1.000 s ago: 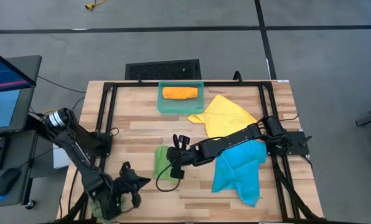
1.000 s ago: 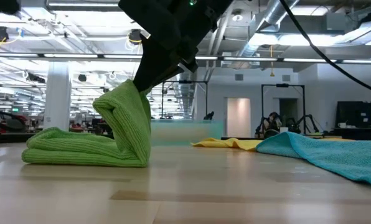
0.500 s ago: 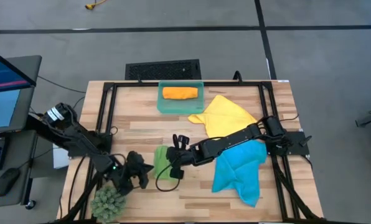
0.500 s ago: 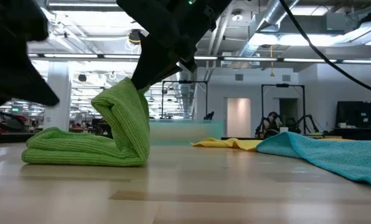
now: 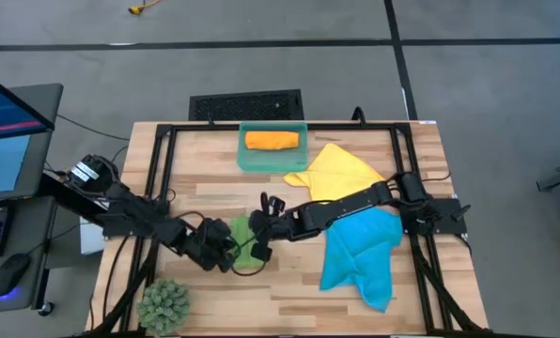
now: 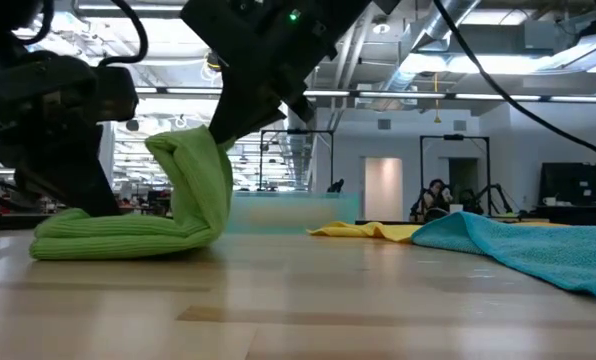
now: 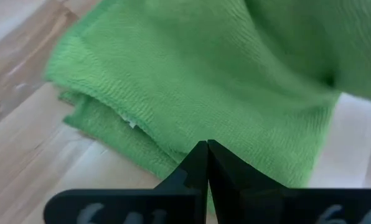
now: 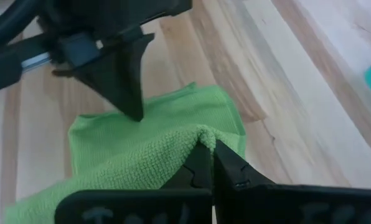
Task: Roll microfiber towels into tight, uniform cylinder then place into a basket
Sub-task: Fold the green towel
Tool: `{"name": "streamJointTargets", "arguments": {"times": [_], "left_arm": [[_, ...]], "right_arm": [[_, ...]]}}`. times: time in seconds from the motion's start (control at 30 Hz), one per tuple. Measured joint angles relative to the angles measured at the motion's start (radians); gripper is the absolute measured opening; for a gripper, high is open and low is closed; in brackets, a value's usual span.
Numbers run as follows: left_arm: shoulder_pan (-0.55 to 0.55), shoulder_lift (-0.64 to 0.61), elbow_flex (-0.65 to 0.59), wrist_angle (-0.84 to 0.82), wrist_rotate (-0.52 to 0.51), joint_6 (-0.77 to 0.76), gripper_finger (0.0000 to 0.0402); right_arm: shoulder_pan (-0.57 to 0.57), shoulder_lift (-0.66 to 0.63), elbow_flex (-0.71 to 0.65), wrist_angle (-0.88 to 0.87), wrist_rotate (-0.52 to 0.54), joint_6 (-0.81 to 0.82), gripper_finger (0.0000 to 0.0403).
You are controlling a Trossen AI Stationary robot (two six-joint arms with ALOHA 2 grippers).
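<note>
The right pincer [image 5: 261, 228] is pinching the lifted edge of the green towel [image 5: 244, 243] between clenched fingers, holding that fold up in a hump above the wooden surface [image 5: 289, 291], while the left pincer [image 5: 222, 255], clamped shut with nothing between its fingers, is pressing its tip down onto the low folded end of the same cloth. The orange towel [image 5: 271, 141] is lying rolled inside the teal basket [image 5: 249, 161] at the far edge, and the yellow towel [image 5: 341, 174] and the blue towel [image 5: 360, 252] are lying loose and unrolled beside the right arm; a spiky green plant ball [image 5: 164, 303] is sitting near the front corner. The risk from here looks to be a loose or lopsided roll: the right pincer is gripping only a small bite of the fold, so the cloth could slip free if it pulls against the left pincer's pin, and the layers under that pin could skid on the smooth wood and bunch. With both pincers working close together over one small towel, a misjudged move could also bring the fingers into each other, or drag the towel toward the blue one just beside it.
</note>
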Motion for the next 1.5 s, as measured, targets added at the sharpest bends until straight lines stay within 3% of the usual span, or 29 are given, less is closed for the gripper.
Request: {"name": "streamJointTargets", "arguments": {"times": [0.43,0.7,0.87,1.0,1.5], "left_arm": [[0.031,0.0,0.0,0.078,-0.009,-0.012,0.0],[0.034,0.0,0.025,0.073,0.055,0.09,0.0],[0.04,-0.003,0.04,0.065,0.059,0.121,0.0],[0.069,0.026,0.04,0.074,0.122,0.114,0.0],[0.18,0.157,0.04,0.351,0.137,0.338,0.0]], "right_arm": [[-0.018,0.0,0.0,-0.028,-0.049,-0.022,0.0007],[-0.018,-0.013,0.001,-0.103,-0.047,-0.052,0.0007],[-0.013,-0.013,0.001,-0.093,-0.047,-0.05,0.0009],[-0.01,-0.013,0.001,-0.046,-0.046,-0.043,0.0013],[-0.012,-0.013,0.0,-0.042,-0.055,0.002,0.0011]]}}
